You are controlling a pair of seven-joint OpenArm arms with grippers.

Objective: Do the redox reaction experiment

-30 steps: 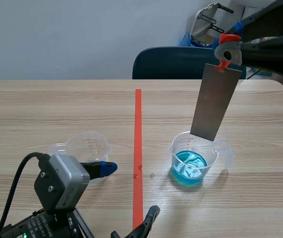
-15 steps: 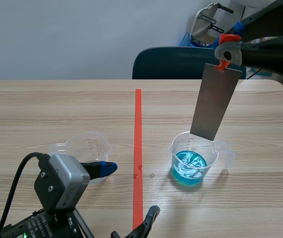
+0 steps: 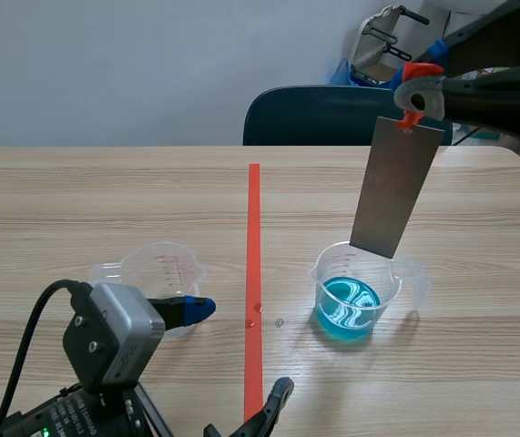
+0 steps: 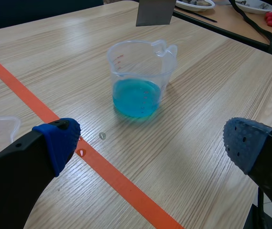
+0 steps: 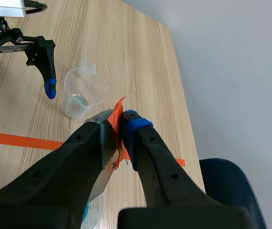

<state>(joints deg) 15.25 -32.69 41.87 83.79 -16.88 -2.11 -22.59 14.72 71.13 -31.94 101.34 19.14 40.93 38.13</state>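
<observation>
Nothing has shifted since a moment ago except the pale swirl in the blue liquid, which has changed shape; both arms are where they were. My right claw (image 3: 412,102) is raised high over the right side of the table (image 3: 105,191). Its fingers are pinched shut on the orange-red tab (image 3: 411,116) at the top of a grey metal strip (image 3: 394,187), so the strip hangs down at a slight tilt. The strip's lower edge sits above the beaker of blue liquid (image 3: 351,293) and is not yet in it (I judge it is lined up for dipping, which the reaction needs). Gripping by the tab should keep my pads clear of the liquid. My left claw (image 4: 150,143) is low near the tape line (image 3: 254,237), spread wide and holding nothing, one blue pad just beside the empty beaker (image 3: 155,271). A few droplets (image 4: 102,136) lie by the tape.
</observation>
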